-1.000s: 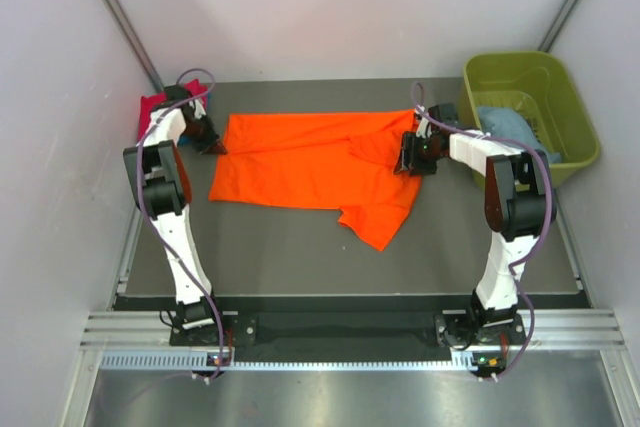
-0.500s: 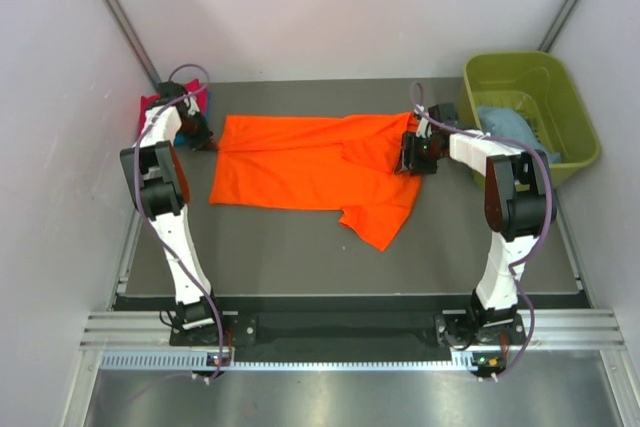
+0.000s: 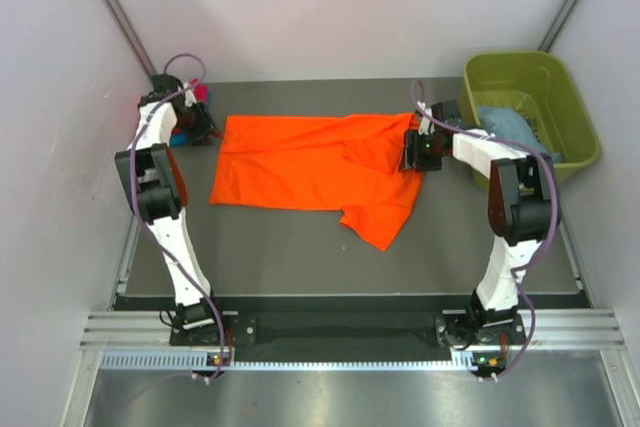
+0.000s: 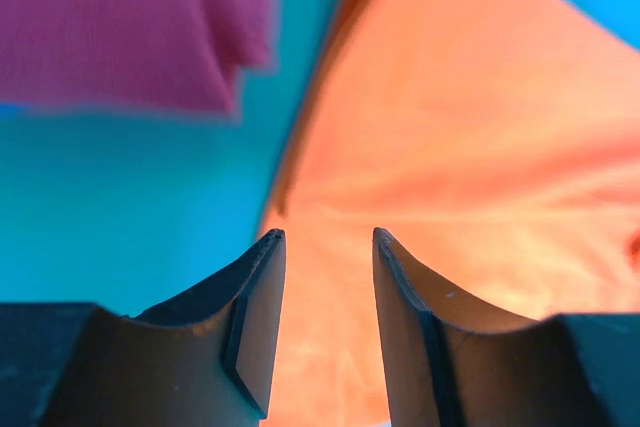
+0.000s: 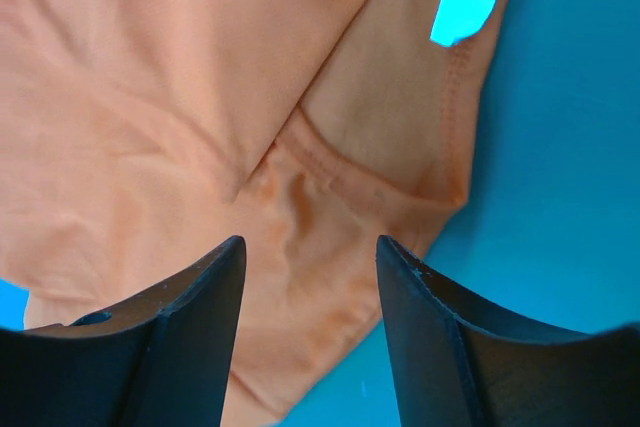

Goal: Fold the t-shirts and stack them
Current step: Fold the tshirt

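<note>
One change, left claw [image 4: 325, 236] now open

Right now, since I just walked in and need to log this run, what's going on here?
Two robot arms are working on an orange t-shirt spread across the table. The left gripper hovers open over its left edge, near a crimson t-shirt. The right gripper hovers open over its right end. Neither holds cloth. A light blue t-shirt lies in the green tub.
</note>
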Motion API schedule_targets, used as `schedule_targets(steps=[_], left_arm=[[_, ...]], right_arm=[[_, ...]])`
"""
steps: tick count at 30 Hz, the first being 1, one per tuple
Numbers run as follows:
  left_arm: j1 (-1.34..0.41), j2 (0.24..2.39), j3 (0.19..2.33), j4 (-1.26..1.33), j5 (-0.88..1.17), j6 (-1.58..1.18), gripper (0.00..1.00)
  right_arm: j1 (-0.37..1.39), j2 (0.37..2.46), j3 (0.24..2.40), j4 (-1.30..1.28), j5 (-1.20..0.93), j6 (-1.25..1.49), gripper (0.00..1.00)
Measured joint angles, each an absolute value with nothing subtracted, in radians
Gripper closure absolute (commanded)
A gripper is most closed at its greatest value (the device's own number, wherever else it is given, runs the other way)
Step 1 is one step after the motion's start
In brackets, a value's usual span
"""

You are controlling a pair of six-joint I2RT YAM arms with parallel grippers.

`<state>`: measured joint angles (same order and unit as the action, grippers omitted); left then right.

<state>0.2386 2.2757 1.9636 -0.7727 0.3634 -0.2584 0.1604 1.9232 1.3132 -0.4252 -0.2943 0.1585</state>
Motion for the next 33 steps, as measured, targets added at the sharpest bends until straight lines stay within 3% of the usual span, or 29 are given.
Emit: schedule_targets(steps=[5,10,23,33], left_arm=[[0.239,2.104,1.868,-0.777,0.373,-0.255,0.58],[0.24,1.97,1.715,-0.783,0.339,-0.26,0.6],[0.241,2.06,1.771,-0.809,0.288,-0.287,0.59],[0.241,2.048,1.765,-0.807,0.272,-0.291,0.59]], right_arm=[[0.179,1.781,1.271,-0.439,-0.265,0.04,0.44],[0.282,1.63,1.203,-0.435,-0.259,-0.149,0.52],[0.632,1.488,0.95,-0.529,-0.371,-0.466,0.51],[0.701,1.44,0.878,-0.574,-0.355,-0.532,0.51]])
